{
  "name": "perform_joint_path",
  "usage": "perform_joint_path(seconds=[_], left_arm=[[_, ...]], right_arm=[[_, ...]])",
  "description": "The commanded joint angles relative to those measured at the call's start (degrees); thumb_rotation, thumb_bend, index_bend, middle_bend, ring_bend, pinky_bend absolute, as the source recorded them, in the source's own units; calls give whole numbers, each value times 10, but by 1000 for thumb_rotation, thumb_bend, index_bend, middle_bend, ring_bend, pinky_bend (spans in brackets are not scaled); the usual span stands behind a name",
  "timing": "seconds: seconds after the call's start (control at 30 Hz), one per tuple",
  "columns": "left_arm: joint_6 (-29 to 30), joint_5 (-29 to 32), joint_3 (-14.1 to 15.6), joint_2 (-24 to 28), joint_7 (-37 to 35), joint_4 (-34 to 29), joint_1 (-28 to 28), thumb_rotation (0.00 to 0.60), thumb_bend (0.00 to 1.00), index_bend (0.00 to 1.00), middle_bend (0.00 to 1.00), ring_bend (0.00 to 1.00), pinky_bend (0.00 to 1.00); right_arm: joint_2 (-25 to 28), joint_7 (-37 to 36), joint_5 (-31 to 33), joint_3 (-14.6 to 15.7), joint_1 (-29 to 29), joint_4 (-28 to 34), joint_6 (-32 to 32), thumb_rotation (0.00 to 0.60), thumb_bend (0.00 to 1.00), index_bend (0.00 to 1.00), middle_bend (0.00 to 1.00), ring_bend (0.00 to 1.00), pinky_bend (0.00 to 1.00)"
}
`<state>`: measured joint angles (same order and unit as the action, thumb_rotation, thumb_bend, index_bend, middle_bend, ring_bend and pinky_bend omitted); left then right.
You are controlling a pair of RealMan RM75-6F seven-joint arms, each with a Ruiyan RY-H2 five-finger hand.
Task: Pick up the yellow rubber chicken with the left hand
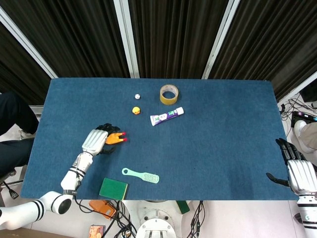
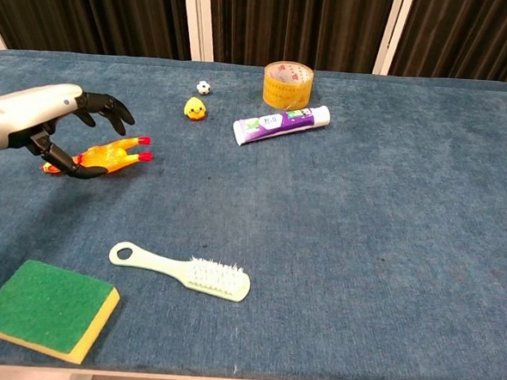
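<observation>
blue table (image 2: 362, 248): left hand (image 2: 46, 126) fingers spread over yellow rubber chicken (image 2: 109, 155) (poss. touching), right hand (image 1: 299, 173) open.

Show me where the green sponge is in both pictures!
Head view: the green sponge lies at the bottom edge, left of centre, on the near rim of the table.
Chest view: the green sponge fills the bottom-left corner.
Shared landmark: the mint brush lies just up and right of it in both.
</observation>
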<state>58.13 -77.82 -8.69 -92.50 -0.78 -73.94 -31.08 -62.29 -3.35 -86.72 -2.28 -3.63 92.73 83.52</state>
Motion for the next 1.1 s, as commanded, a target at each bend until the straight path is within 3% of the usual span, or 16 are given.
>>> perform_joint_path(seconds=[0.03, 0.53, 1.1], left_arm=[[-2, 3, 1, -4, -3, 6, -3, 600, 233, 261, 298, 173, 225], [-17, 0, 13, -28, -42, 87, -16, 600, 240, 287, 344, 232, 225], [-11, -8, 22, -19, -54, 86, -18, 600, 297, 407, 452, 333, 330]], right_arm=[[0, -1, 0, 0, 0, 0, 1, 600, 213, 110, 128, 167, 292], [0, -1, 1, 0, -1, 1, -2, 600, 213, 113, 128, 166, 292], [-1, 1, 0, 0, -1, 1, -2, 600, 213, 116, 128, 166, 292]])
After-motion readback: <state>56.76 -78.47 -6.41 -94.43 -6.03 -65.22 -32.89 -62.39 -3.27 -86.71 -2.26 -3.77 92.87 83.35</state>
